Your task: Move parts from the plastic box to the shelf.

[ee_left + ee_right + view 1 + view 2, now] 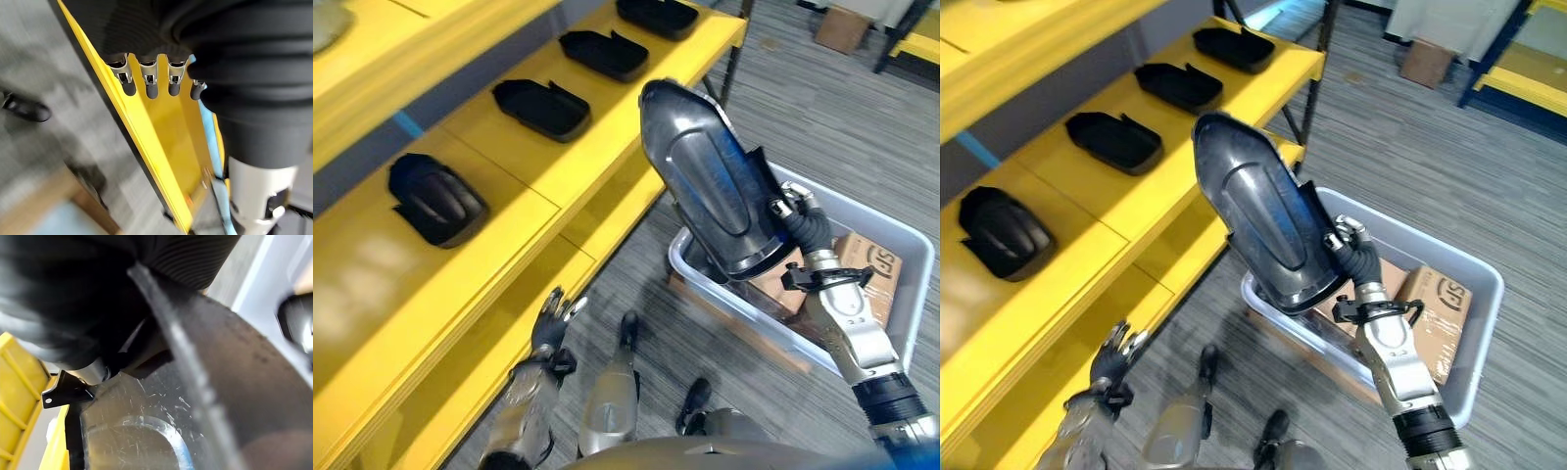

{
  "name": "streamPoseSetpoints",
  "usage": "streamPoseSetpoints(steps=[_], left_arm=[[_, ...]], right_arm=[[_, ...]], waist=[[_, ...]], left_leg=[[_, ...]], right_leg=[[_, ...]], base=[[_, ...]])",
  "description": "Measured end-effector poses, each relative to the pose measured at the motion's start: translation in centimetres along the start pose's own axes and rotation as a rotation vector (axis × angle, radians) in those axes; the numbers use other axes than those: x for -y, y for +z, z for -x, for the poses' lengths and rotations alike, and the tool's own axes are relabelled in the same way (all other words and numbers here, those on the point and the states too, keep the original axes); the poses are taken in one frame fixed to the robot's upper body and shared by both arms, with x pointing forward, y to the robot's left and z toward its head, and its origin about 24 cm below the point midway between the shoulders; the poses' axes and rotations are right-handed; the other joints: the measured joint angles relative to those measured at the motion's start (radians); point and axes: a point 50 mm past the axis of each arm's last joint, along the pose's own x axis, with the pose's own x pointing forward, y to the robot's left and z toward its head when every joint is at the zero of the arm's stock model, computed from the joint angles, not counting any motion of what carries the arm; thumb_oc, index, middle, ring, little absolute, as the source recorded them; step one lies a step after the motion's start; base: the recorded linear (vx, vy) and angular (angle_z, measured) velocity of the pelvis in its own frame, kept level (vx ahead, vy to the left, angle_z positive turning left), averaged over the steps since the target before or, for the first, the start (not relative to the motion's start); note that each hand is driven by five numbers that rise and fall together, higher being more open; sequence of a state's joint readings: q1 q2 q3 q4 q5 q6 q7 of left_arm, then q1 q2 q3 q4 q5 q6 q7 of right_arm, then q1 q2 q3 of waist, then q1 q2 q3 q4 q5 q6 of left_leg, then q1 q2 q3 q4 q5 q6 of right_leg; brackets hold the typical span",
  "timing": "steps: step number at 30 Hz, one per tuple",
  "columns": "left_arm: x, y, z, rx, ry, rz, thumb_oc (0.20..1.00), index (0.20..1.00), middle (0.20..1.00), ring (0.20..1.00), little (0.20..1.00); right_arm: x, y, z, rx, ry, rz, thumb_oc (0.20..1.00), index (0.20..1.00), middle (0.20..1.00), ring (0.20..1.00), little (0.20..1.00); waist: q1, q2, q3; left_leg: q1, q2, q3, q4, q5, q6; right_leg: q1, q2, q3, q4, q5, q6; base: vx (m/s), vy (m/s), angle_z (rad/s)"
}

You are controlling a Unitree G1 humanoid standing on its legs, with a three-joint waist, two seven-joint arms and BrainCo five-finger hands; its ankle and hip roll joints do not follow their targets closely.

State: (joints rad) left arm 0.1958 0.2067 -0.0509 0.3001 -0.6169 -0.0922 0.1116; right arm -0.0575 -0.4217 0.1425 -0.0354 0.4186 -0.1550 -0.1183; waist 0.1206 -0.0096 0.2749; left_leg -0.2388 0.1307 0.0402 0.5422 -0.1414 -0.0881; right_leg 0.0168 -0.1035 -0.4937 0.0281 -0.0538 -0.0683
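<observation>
I see the yellow shelf (558, 186) carrying four black parts (542, 108) in a row. The grey plastic box (901, 294) sits on a brown base beside the shelf. My right hand (1356, 245) holds a large glossy black part (1263, 220) upright above the box, fingers curled on its lower edge. My left hand (553, 323) hangs by the lower shelf, fingers straight and relaxed.

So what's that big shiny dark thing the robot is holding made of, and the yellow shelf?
The part in the right hand looks like moulded dark plastic with a glossy finish: light glints off its smooth curves, and fine scratches show up close. The shelf looks like painted metal or coated board, smooth and evenly yellow; I can't tell which.
</observation>
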Motion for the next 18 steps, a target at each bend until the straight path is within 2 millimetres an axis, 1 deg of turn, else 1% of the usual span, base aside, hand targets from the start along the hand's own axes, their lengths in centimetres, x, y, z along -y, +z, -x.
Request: streamPoseSetpoints(steps=[1, 2, 3, 4, 5, 6, 7, 8, 9, 10, 11, 12, 13, 15, 16, 17, 18], left_arm=[[0.3, -0.1, -0.1, 0.004, 0.000, 0.019, 1.000, 1.000, 1.000, 1.000, 1.000], [0.8, -0.1, -0.3, 0.003, -0.017, 0.015, 1.000, 1.000, 1.000, 1.000, 1.000], [1.6, -0.1, -0.4, -0.012, -0.067, -0.022, 1.000, 1.000, 1.000, 1.000, 1.000], [3.2, 0.3, -1.0, 0.004, -0.137, -0.029, 1.000, 1.000, 1.000, 1.000, 1.000], [4.0, 0.6, -1.1, 0.014, -0.169, -0.034, 1.000, 1.000, 1.000, 1.000, 1.000], [4.1, 0.6, -1.2, 0.011, -0.177, -0.038, 1.000, 1.000, 1.000, 1.000, 1.000], [3.3, 0.4, -1.2, -0.006, -0.160, -0.064, 1.000, 1.000, 1.000, 1.000, 1.000], [2.5, 0.4, -1.1, -0.009, -0.135, -0.067, 1.000, 1.000, 1.000, 1.000, 1.000], [1.1, 0.2, -0.6, -0.015, -0.087, -0.057, 1.000, 1.000, 1.000, 1.000, 1.000], [-0.8, 0.6, -0.3, -0.005, -0.023, -0.060, 1.000, 1.000, 1.000, 1.000, 1.000], [-1.8, 1.1, -0.3, 0.008, 0.010, -0.067, 1.000, 1.000, 1.000, 1.000, 1.000], [-1.8, 1.3, -0.3, 0.014, 0.018, -0.071, 1.000, 1.000, 1.000, 1.000, 1.000], [-2.0, 1.4, -0.4, 0.020, 0.026, -0.073, 1.000, 1.000, 1.000, 1.000, 1.000], [-2.1, 1.2, -0.2, 0.010, 0.027, -0.076, 1.000, 1.000, 1.000, 1.000, 1.000], [-2.3, 1.1, -0.1, 0.004, 0.030, -0.081, 1.000, 1.000, 1.000, 1.000, 1.000], [-2.4, 1.2, -0.1, 0.007, 0.027, -0.122, 1.000, 1.000, 1.000, 1.000, 1.000], [-2.4, 1.5, -0.2, 0.014, 0.024, -0.130, 1.000, 1.000, 1.000, 1.000, 1.000]], right_arm=[[0.0, -0.7, 0.8, -0.027, -0.013, -0.016, 0.200, 0.200, 0.200, 0.200, 0.200], [0.1, -1.1, 1.4, -0.043, -0.034, -0.032, 0.200, 0.200, 0.200, 0.200, 0.200], [0.6, -1.4, 2.3, -0.055, -0.079, -0.056, 0.200, 0.200, 0.200, 0.200, 0.200], [1.6, -1.1, 2.9, -0.045, -0.128, -0.062, 0.200, 0.200, 0.200, 0.200, 0.200], [2.4, -0.6, 2.9, -0.025, -0.156, -0.058, 0.200, 0.200, 0.200, 0.200, 0.200], [3.0, -0.4, 2.8, -0.017, -0.179, -0.054, 0.200, 0.200, 0.200, 0.200, 0.200], [3.2, -0.7, 3.0, -0.025, -0.216, -0.080, 0.200, 0.200, 0.200, 0.200, 0.200], [2.8, -1.0, 3.2, -0.037, -0.214, -0.099, 0.200, 0.200, 0.200, 0.200, 0.200], [2.2, -1.3, 3.2, -0.047, -0.196, -0.118, 0.200, 0.200, 0.200, 0.200, 0.200], [1.6, -1.3, 3.1, -0.047, -0.163, -0.126, 0.200, 0.200, 0.200, 0.200, 0.200], [1.5, -1.4, 3.1, -0.049, -0.158, -0.127, 0.200, 0.200, 0.200, 0.200, 0.200], [1.4, -1.3, 3.0, -0.048, -0.155, -0.128, 0.200, 0.200, 0.200, 0.200, 0.200], [1.2, -1.3, 2.9, -0.047, -0.148, -0.130, 0.200, 0.200, 0.200, 0.200, 0.200], [0.8, -1.4, 2.7, -0.052, -0.136, -0.140, 0.200, 0.200, 0.200, 0.200, 0.200], [0.1, -1.7, 2.7, -0.057, -0.139, -0.175, 0.200, 0.200, 0.200, 0.200, 0.200], [-0.4, -1.8, 2.5, -0.057, -0.130, -0.194, 0.200, 0.200, 0.200, 0.200, 0.200], [-0.6, -1.8, 2.5, -0.062, -0.121, -0.195, 0.200, 0.200, 0.200, 0.200, 0.200]], waist=[[-0.034, 0.001, -0.002], [-0.057, 0.001, -0.002], [-0.138, 0.014, -0.022], [-0.170, 0.016, -0.023], [-0.168, 0.020, -0.023], [-0.166, 0.032, -0.022], [-0.147, 0.032, -0.021], [-0.153, 0.017, -0.029], [-0.156, 0.005, -0.039], [-0.148, -0.010, -0.051], [-0.108, -0.016, -0.058], [-0.095, -0.018, -0.057], [-0.095, -0.020, -0.059], [-0.072, -0.021, -0.059], [-0.081, -0.023, -0.058], [-0.106, -0.013, -0.058], [-0.110, -0.010, -0.060]], left_leg=[[0.078, 0.034, -0.004, 0.017, -0.026, -0.018], [0.147, 0.081, 0.025, -0.013, -0.045, -0.036], [0.189, 0.146, 0.124, -0.148, -0.054, -0.049], [0.210, 0.142, 0.148, -0.301, -0.050, -0.052], [0.233, 0.128, 0.175, -0.423, -0.036, -0.037], [0.252, 0.120, 0.202, -0.489, -0.011, -0.018], [0.285, 0.087, 0.187, -0.507, 0.057, -0.041], [0.287, 0.058, 0.195, -0.494, 0.044, -0.023], [0.284, 0.027, 0.199, -0.481, 0.028, -0.002], [0.241, -0.018, 0.196, -0.428, 0.009, 0.027], [0.194, -0.046, 0.193, -0.387, -0.006, 0.050], [0.163, -0.058, 0.179, -0.358, -0.012, 0.060], [0.141, -0.074, 0.162, -0.339, -0.017, 0.068], [0.113, -0.104, 0.140, -0.315, -0.025, 0.088], [0.112, -0.133, 0.116, -0.318, -0.019, 0.115], [0.099, -0.157, 0.107, -0.316, -0.019, 0.158], [0.109, -0.164, 0.094, -0.331, -0.006, 0.176]], right_leg=[[0.012, 0.000, -0.027, 0.013, -0.011, 0.008], [0.011, -0.008, -0.065, 0.043, -0.014, 0.023], [-0.005, -0.016, -0.146, 0.074, -0.034, 0.044], [-0.044, -0.042, -0.183, 0.103, -0.038, 0.050], [-0.083, -0.058, -0.181, 0.126, -0.025, 0.048], [-0.102, -0.064, -0.179, 0.143, -0.018, 0.050], [-0.117, -0.100, -0.148, 0.206, -0.021, 0.059], [-0.114, -0.135, -0.139, 0.220, -0.017, 0.069], [-0.112, -0.165, -0.127, 0.215, -0.003, 0.091], [-0.118, -0.200, -0.120, 0.178, 0.049, 0.114], [-0.131, -0.219, -0.118, 0.142, 0.094, 0.121], [-0.138, -0.233, -0.116, 0.135, 0.110, 0.122], [-0.141, -0.245, -0.115, 0.127, 0.129, 0.128], [-0.141, -0.270, -0.109, 0.124, 0.170, 0.130], [-0.136, -0.306, -0.096, 0.141, 0.212, 0.128], [-0.155, -0.338, -0.039, 0.172, 0.316, 0.121], [-0.183, -0.334, 0.010, 0.201, 0.321, 0.118]], base=[[0.01, 0.364, 1.04], [0.04, 0.310, 1.63], [0.06, 0.296, 1.86], [0.11, 0.317, 1.76], [0.13, 0.323, 0.70], [0.17, 0.386, -0.21], [0.13, 0.327, -0.25], [0.10, 0.330, -0.21], [0.05, 0.346, 0.13], [0.02, 0.435, 0.14], [0.02, 0.442, 0.27], [0.02, 0.400, 0.43], [0.04, 0.326, 0.57], [0.03, 0.396, 0.59], [-0.03, 0.495, 0.73], [-0.02, 0.419, 0.61], [0.01, 0.205, 0.28]])
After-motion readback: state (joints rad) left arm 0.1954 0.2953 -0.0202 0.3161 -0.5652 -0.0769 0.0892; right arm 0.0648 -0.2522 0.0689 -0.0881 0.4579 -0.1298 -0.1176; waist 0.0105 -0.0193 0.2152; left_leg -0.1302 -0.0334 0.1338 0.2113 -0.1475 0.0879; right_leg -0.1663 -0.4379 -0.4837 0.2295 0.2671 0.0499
